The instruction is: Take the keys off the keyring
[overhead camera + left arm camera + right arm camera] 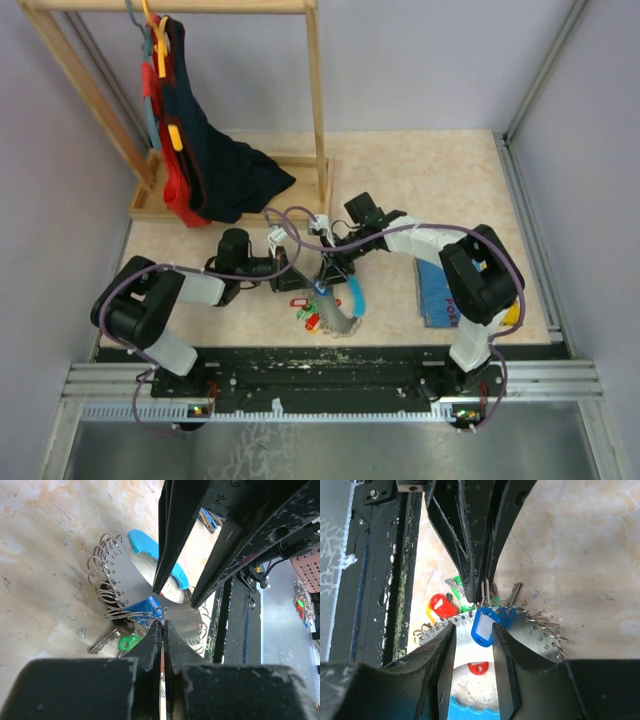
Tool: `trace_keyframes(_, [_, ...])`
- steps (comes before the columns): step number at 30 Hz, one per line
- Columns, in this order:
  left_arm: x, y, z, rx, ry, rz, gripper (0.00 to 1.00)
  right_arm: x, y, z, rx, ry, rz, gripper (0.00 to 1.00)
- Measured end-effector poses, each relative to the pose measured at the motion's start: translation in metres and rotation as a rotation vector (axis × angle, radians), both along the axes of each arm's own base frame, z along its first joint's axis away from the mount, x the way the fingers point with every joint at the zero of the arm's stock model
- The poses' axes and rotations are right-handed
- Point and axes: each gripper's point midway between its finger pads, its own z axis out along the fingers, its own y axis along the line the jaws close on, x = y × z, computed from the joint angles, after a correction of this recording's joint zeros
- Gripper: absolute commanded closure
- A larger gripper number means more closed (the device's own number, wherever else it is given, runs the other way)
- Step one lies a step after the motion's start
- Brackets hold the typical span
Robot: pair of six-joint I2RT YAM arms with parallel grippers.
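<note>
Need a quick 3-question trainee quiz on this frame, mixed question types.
1. True or false: the right pincer is shut flat with nothing between its fingers.
2. What colour is the key tag that sits between the right pincer's fingers? A red, B blue, C green.
3. Fill in: the left pincer is ____ on a thin metal part of the keyring.
Key: 1 false, it is open with the tag between its fingers. 2 B. 3 shut.
</note>
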Motion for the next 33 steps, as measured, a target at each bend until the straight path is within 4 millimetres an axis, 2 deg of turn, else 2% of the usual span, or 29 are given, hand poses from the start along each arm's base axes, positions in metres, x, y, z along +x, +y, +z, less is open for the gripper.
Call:
trace_keyframes(5, [-0.002,0.001,0.008,-0.011,-0.024,0.001,1.0,-0.001,-0.003,-0.008,-0.016,0.001,-0.007,0.65])
trace_keyframes(12, [-0.003,0.001,0.017,-0.027,-0.057,0.0,1.0,0.001,0.001,-0.008,0.006,-0.003,-0.003,0.67])
trace_keyframes(16, [-0.003,0.001,0.017,-0.027,-0.057,0.0,1.0,-0.007,0.002,-0.011,0.024,0.039,0.016,0.76])
trace_keyframes(19, [-0.002,0.001,0.018,-0.028,-0.06,0.0,1.0,-0.01,0.002,-0.012,0.032,0.058,0.025,0.89])
trace_keyframes(23, [-0.002,0.001,0.022,-0.034,-0.073,0.002,1.0,-0.013,0.002,-0.009,0.044,0.074,0.036,1.0])
trace_keyframes(32, [-0.002,0.002,0.03,-0.039,-0.104,0.004,1.0,-0.024,0.003,-0.002,0.075,0.129,0.064,1.0])
trace_keyframes(33, [-0.002,0.002,0.03,-0.039,-0.104,0.004,1.0,-0.025,0.003,-0.001,0.079,0.135,0.067,0.97])
